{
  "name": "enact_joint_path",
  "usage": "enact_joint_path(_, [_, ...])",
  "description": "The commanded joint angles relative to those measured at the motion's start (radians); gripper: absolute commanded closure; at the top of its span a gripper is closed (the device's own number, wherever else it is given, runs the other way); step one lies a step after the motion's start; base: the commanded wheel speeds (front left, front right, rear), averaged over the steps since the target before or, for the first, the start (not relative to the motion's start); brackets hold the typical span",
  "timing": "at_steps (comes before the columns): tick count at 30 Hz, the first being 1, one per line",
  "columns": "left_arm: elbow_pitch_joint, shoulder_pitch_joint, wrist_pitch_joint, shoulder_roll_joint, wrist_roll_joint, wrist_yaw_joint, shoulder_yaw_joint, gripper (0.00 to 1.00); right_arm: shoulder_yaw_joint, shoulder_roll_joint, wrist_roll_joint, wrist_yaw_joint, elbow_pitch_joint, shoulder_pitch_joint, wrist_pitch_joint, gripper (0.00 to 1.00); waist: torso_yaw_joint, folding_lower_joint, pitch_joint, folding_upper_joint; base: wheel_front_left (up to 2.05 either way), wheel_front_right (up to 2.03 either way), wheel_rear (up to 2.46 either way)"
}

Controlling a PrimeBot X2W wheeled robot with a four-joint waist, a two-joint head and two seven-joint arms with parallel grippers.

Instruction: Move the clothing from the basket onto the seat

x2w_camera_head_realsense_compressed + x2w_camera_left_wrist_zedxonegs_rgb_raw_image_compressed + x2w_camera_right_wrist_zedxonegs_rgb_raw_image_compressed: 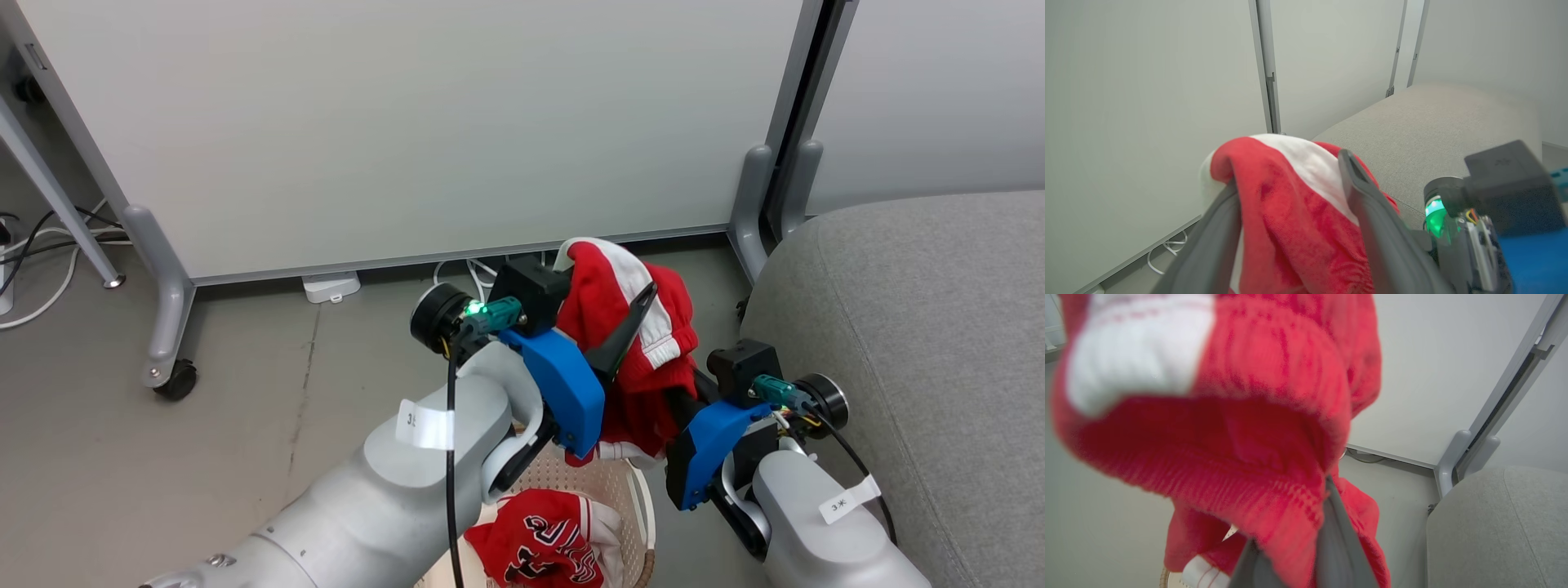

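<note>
The red shorts [629, 343] with white side stripes hang bunched in the air above the basket [643, 500], held by my right gripper. My left gripper [624, 327] is open at their upper part; the fabric drapes over one of its fingers [1372, 212]. My right gripper [682, 396] is shut on the lower folds of the shorts [1257, 428], its tips partly buried in cloth. The red jersey [543, 547] with black-and-white lettering lies in the cream basket at the bottom edge. The grey seat [914, 327] is immediately to the right, also visible as the seat [1433, 122] behind the shorts [1290, 212].
White partition panels [408, 122] on grey wheeled feet [167, 359] stand close behind the basket. Cables [49, 245] and a white adapter [331, 287] lie on the grey floor along the panel base. A panel post [755, 204] stands next to the seat's corner.
</note>
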Motion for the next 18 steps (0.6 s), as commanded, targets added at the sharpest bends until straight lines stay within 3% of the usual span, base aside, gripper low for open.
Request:
enact_joint_path(1, [0.006, 0.024, -0.006, 0.001, 0.014, 0.006, 0.008, 0.0, -0.003, -0.002, -0.002, 0.0, -0.002, -0.014, -0.006, 1.0, 0.001, 0.0, 0.001, -0.0001, 0.0, 0.0, 0.0])
enact_joint_path(8, [-0.09, 0.109, -0.007, 0.037, 0.13, 0.044, 0.135, 0.0, -0.01, -0.002, 0.005, 0.0, -0.025, -0.015, -0.007, 1.0, -0.003, 0.0, 0.011, -0.0001, 0.0, 0.0, 0.0])
enact_joint_path(18, [-0.35, 0.383, -0.006, 0.112, 0.395, 0.078, 0.428, 0.0, -0.004, -0.002, 0.005, 0.0, -0.065, 0.006, -0.007, 1.0, -0.028, 0.0, 0.018, -0.0001, 0.0, 0.0, 0.0])
